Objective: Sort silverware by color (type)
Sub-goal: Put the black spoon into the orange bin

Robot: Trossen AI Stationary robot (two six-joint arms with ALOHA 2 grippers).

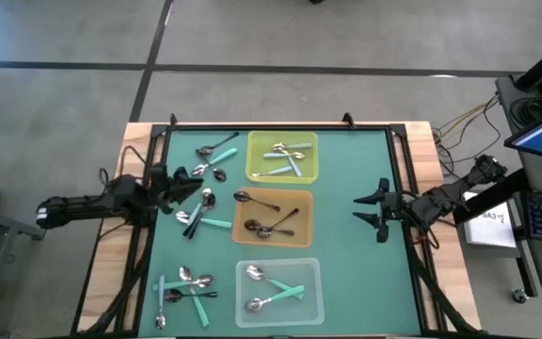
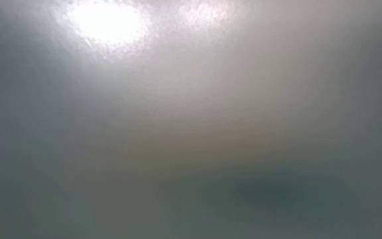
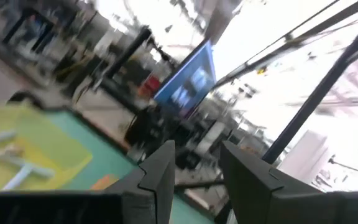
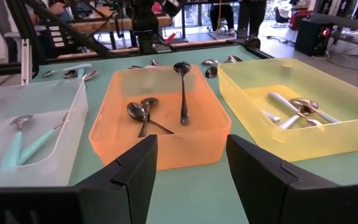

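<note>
High view first: where do the grippers stand, asks the trainee.

Technician: The left gripper (image 1: pixel 192 185) hangs over the loose spoons (image 1: pixel 200 212) between the row of trays and the left edge of the table (image 1: pixel 111 273). Its fingers stand moderately apart, and the left wrist view shows nothing between them. The right gripper (image 1: pixel 358 209) waits near the right edge, facing the orange tray (image 1: pixel 299 202), jaws partly open and empty.

Trainee: And the work in hand?

Technician: By my reading, a pick from the loose spoons. Three clusters lie beside the left edge, with handles crossing one another. The orange tray holds dark spoons (image 4: pixel 184 93). The yellow tray (image 1: pixel 257 141) and the clear tray (image 1: pixel 309 273) hold lighter ones, some with teal handles.

Trainee: How should the pick be made?

Technician: Select a spoon on top of its cluster, not one pinned beneath a neighbour. Turn the wrist so the jaws cross the handle — not the bowl, which is likely to slip. Descend squarely, close at mid-handle, then lift straight up before travelling. Confirm the kind before choosing a tray; shiny and teal-handled bowls look alike from above.
</note>
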